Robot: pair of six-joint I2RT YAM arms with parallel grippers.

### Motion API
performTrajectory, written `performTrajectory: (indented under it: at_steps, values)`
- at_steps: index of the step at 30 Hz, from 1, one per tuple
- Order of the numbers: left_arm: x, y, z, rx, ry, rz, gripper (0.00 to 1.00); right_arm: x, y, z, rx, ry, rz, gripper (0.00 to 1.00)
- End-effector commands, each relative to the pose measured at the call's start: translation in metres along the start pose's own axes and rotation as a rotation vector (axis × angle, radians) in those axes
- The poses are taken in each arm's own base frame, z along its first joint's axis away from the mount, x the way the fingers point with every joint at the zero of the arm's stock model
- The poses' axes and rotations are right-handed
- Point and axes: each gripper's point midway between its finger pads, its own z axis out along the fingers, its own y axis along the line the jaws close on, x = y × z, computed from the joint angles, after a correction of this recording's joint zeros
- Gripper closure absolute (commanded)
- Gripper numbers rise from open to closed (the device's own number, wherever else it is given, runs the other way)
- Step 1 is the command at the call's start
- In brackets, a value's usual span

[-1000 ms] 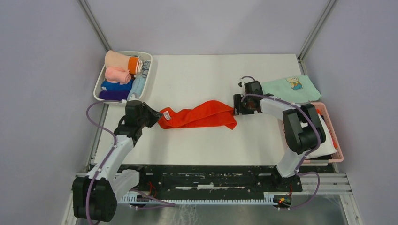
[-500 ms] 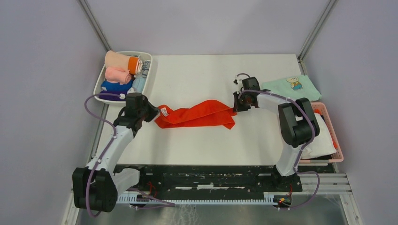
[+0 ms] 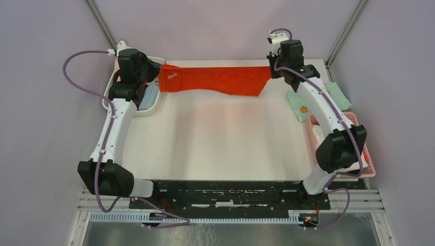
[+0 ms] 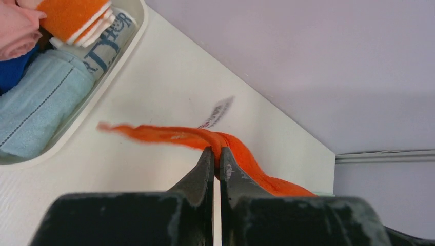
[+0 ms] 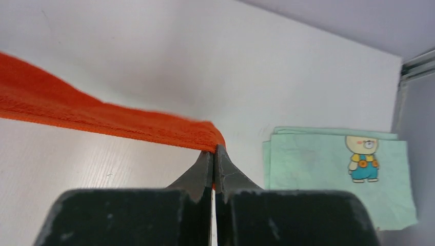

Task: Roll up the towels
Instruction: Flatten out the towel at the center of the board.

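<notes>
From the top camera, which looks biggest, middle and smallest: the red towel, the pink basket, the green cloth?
1. Red towel and pink basket: about alike. The towel is held up nearer the camera, and the right arm hides part of the basket. Not ranked.
2. Green cloth: smallest, partly hidden too.

Fuzzy matt cloth red-orange towel (image 3: 215,80)

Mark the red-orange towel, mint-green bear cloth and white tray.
red-orange towel (image 3: 215,80), top view, mid-span.
mint-green cloth (image 5: 308,174), right wrist view, left of bear print.
white tray (image 4: 139,14), left wrist view, rim.
</notes>
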Motion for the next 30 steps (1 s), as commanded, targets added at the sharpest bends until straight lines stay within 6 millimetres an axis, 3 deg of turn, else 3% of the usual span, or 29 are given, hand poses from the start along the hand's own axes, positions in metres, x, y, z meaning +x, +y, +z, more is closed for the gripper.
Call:
performTrajectory:
  at_steps: [1,5,12,17,21,26,28,30]
  values:
    - [-0.04,-0.003,-0.04,-0.009,-0.143,0.051,0.97,-0.025,-0.022,-0.064,0.075,-0.087,-0.035,1.0]
    - [-0.036,0.008,-0.077,-0.001,-0.178,0.035,0.97,-0.015,-0.001,-0.106,-0.045,-0.15,0.019,1.0]
    - [-0.004,0.04,-0.14,-0.023,-0.135,0.027,0.97,0.012,0.033,-0.18,-0.235,-0.229,0.073,1.0]
    - [0.009,0.057,-0.158,-0.061,-0.108,0.028,0.97,0.035,0.044,-0.194,-0.294,-0.166,0.08,1.0]
    - [0.028,0.073,-0.13,-0.113,-0.059,0.025,0.97,0.051,0.036,-0.163,-0.231,-0.07,0.086,0.99]
    - [0.078,0.096,-0.057,-0.173,0.097,0.027,0.97,0.092,0.02,-0.08,-0.082,0.119,0.112,1.0]
    - [0.098,0.109,-0.027,-0.22,0.161,0.019,0.97,0.119,0.02,-0.039,-0.051,0.215,0.111,1.0]
    - [0.111,0.115,0.002,-0.252,0.202,0.006,0.97,0.135,0.019,-0.012,-0.025,0.275,0.106,1.0]
